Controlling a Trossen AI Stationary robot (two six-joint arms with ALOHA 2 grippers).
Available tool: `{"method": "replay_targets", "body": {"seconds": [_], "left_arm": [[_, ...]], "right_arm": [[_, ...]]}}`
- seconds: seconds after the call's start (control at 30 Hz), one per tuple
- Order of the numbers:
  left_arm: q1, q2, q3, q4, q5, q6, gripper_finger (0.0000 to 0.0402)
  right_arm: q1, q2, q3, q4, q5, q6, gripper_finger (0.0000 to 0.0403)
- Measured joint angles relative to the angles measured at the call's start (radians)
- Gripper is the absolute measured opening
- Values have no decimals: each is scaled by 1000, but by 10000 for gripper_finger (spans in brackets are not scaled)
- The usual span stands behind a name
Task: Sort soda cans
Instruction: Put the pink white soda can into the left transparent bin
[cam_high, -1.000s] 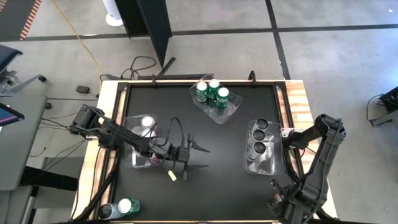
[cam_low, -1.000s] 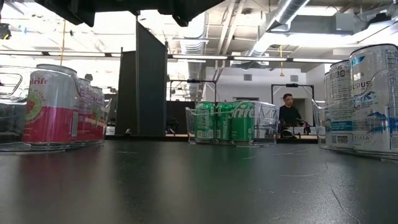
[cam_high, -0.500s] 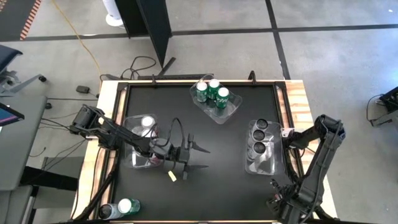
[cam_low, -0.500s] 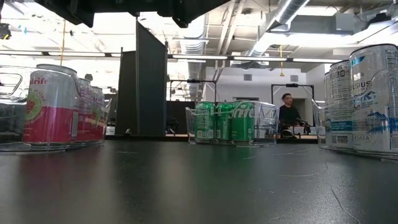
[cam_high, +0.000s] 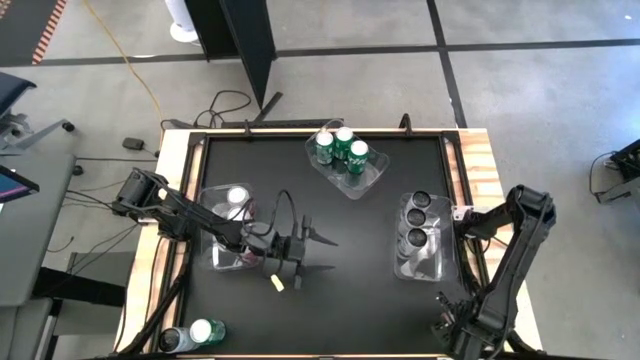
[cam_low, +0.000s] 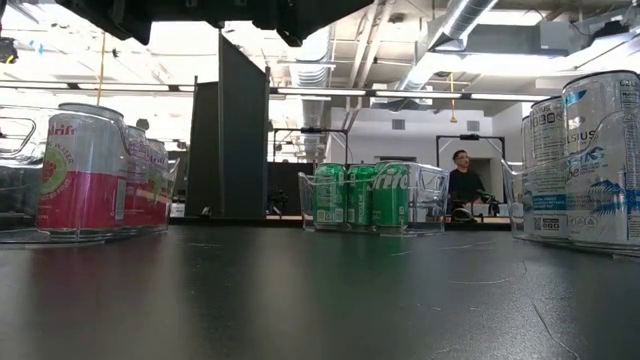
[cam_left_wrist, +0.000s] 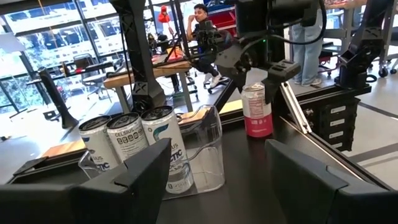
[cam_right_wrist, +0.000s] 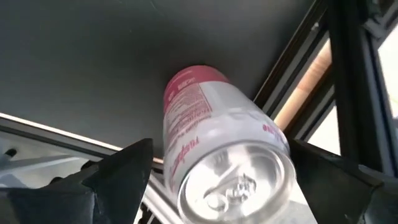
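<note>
- Soda cans stand grouped by colour in clear bins on the black table (cam_high: 360, 240).
- Green cans (cam_high: 342, 146): three, upright, in the bin (cam_high: 368, 180) at the far centre of the table; the low view shows them side by side (cam_low: 362, 195).
- Grey cans (cam_high: 417, 220): three in a row, in the right bin (cam_high: 425, 262); they appear at the right edge of the low view (cam_low: 585, 160).
- Pink cans (cam_low: 88, 170): upright in the left bin (cam_high: 212, 255), with one silver top visible from above (cam_high: 237, 197).
- Two further cans stand outside the bins at the near left corner of the table: one green (cam_high: 207, 330) and one dark (cam_high: 172, 339), just beside each other.
- One pink can (cam_left_wrist: 256, 111) stands upright at the near right corner of the table, directly under the right arm.
- Left tool (cam_high: 318, 252): positioned over the table centre, just right of the left bin. Its fingers (cam_left_wrist: 134, 180) are spread apart; nothing is held or touched.
- Right tool (cam_high: 455, 325): at the near right corner, poised above the pink can (cam_right_wrist: 214, 152). Its fingers (cam_right_wrist: 118, 171) are spread wide on either side of the can; contact with the can cannot be confirmed.
</note>
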Motion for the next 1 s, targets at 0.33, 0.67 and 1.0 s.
{"method": "replay_targets", "body": {"seconds": [0.33, 0.67, 1.0], "left_arm": [[0, 0, 0, -10, 0, 0, 251], [0, 0, 0, -18, 0, -2, 251], [0, 0, 0, -21, 0, -5, 251]], "right_arm": [[22, -2, -101, 131, -21, 1, 387], [23, -5, -181, 239, -23, -2, 363], [22, -5, -181, 240, -3, 1, 332]]}}
